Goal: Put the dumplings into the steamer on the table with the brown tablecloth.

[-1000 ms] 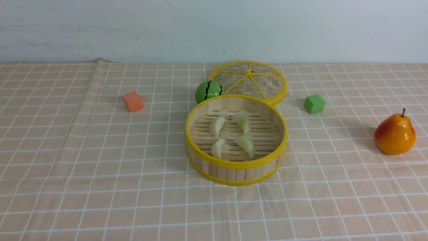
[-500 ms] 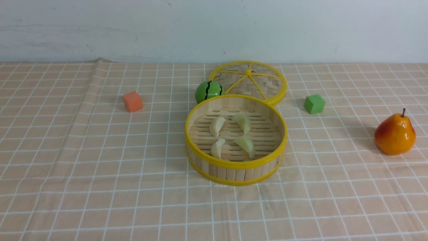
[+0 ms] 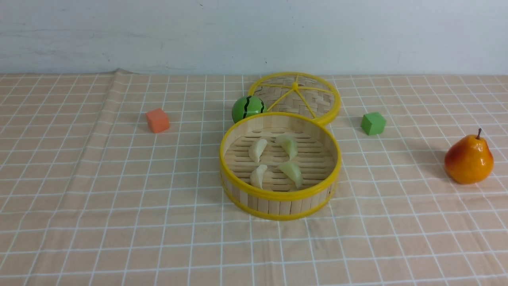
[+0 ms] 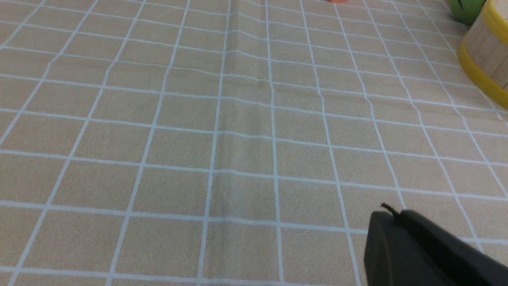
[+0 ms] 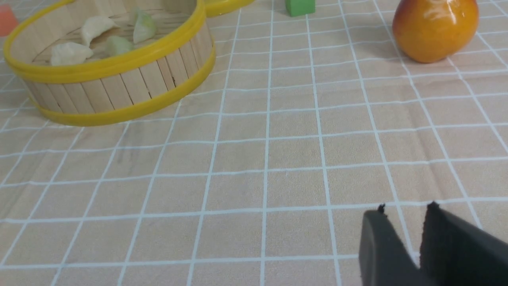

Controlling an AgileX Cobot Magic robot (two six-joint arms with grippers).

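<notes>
The steamer (image 3: 280, 197) stands mid-table on the brown tablecloth (image 3: 119, 198). Several pale dumplings (image 3: 258, 149) lie on its slatted floor, apart from one another. Neither arm shows in the front view. In the left wrist view my left gripper (image 4: 391, 212) hovers over bare cloth with its jaws pressed together and nothing in them; the steamer's wall (image 4: 486, 47) is far off at the frame's edge. In the right wrist view my right gripper (image 5: 406, 208) hangs over the cloth with a gap between its fingers and nothing in it. The steamer (image 5: 119, 89) and its dumplings (image 5: 69, 53) lie well away from it.
A flat woven lid (image 3: 295, 95) leans behind the steamer, with a green striped ball (image 3: 248, 108) beside it. An orange cube (image 3: 157, 120) sits at the left, a green cube (image 3: 373, 123) at the right, and an orange-yellow pear (image 3: 469, 159) at the far right.
</notes>
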